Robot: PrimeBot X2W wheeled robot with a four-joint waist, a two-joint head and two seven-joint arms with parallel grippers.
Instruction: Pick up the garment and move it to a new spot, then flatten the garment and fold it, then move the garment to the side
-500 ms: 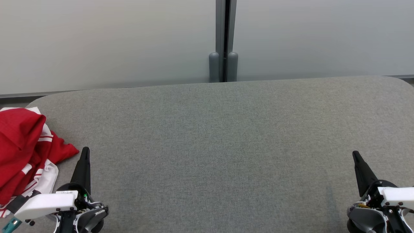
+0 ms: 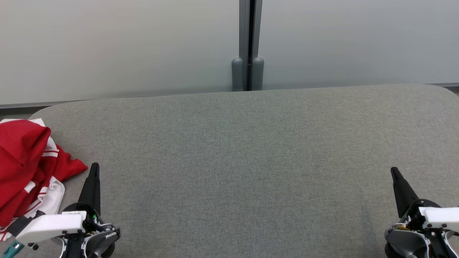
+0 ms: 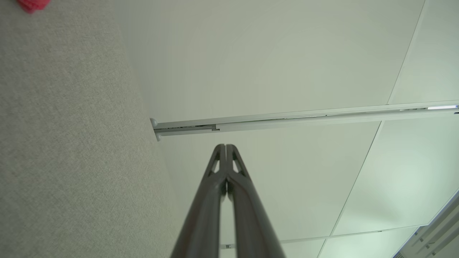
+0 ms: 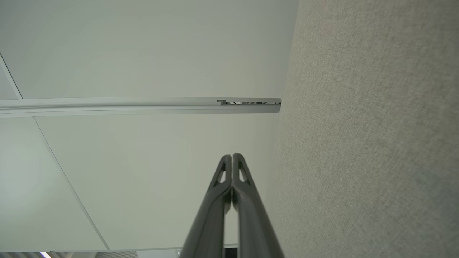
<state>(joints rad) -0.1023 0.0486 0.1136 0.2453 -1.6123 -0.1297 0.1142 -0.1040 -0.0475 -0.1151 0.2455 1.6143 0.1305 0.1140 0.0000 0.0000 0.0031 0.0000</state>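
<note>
A crumpled red garment (image 2: 25, 165) with white stripes lies at the left edge of the grey fabric table (image 2: 236, 161); a scrap of its red cloth (image 3: 33, 5) shows in the left wrist view's top left corner. My left gripper (image 2: 94, 167) rests at the lower left, just right of the garment and apart from it, fingers shut together (image 3: 226, 146) with nothing in them. Over at the lower right, far from the garment, my right gripper (image 2: 393, 170) is shut and empty too (image 4: 232, 155).
Frosted wall panels with a grey vertical post (image 2: 248, 43) stand behind the table's far edge. The table has rounded corners, and its far left corner (image 2: 39, 114) lies just beyond the garment.
</note>
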